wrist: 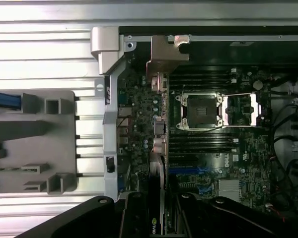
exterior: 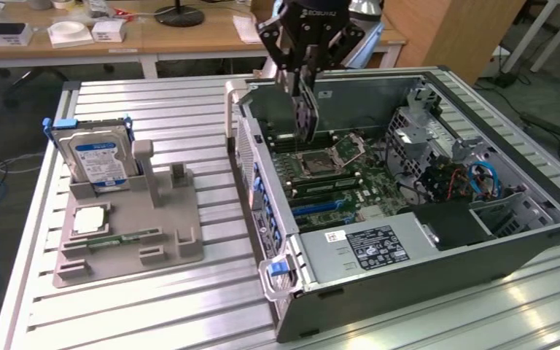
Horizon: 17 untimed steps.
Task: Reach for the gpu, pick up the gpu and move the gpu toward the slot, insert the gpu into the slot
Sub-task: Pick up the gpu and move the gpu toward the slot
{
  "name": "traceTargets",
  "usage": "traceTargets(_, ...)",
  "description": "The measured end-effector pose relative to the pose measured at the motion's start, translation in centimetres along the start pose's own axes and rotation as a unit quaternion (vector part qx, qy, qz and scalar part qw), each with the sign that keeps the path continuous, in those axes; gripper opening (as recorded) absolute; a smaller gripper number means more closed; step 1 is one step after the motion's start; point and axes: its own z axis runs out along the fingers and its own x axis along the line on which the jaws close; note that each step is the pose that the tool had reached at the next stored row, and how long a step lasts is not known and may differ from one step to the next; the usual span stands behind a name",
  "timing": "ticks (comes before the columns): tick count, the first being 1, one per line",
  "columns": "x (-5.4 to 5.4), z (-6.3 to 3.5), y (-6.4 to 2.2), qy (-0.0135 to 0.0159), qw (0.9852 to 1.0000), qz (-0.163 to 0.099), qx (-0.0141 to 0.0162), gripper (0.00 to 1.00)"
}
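Fingers (exterior: 286, 57) clenched on gpu (exterior: 305, 109); card hangs upright beside processor socket (exterior: 319, 162); slot (exterior: 319, 208) on near side of socket, unengaged.

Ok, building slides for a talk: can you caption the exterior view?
The gripper holds the gpu edge-down above the motherboard inside the open computer case.
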Motion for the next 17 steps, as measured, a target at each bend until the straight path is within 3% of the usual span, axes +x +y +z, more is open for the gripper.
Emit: traceTargets(17, -6.1, -0.02, 0.27, 0.0002, 1.0000, 0.000, -0.0059, 0.26)
